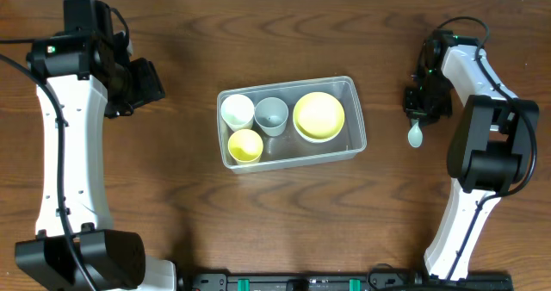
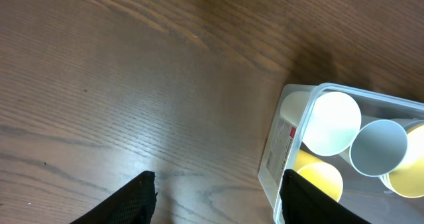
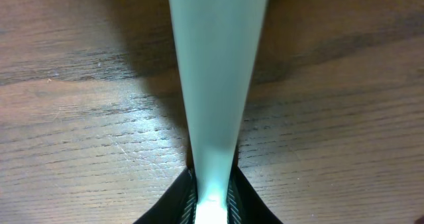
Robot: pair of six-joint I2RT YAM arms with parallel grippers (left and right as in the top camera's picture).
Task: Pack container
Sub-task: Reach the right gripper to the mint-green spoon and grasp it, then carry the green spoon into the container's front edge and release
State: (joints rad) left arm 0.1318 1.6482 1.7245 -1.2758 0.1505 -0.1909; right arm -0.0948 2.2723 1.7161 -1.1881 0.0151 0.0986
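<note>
The right claw [image 3: 213, 199] is clamped on the handle of a pale mint spoon [image 1: 415, 136], held right of the container [image 1: 360, 129]. The container sits mid-tabletop [image 1: 172, 222] and holds three cups [image 1: 272, 114] and a yellow bowl [image 1: 318, 116]. The left claw [image 2: 218, 201] hangs apart and empty, left of it. The spoon should probably travel high enough to clear the rim, then be laid in the bare strip near the front wall.

A white sticker [image 2: 279, 144] with a red mark sits on the end wall of the clear container [image 2: 371, 95]; its print is too blurred to read.
</note>
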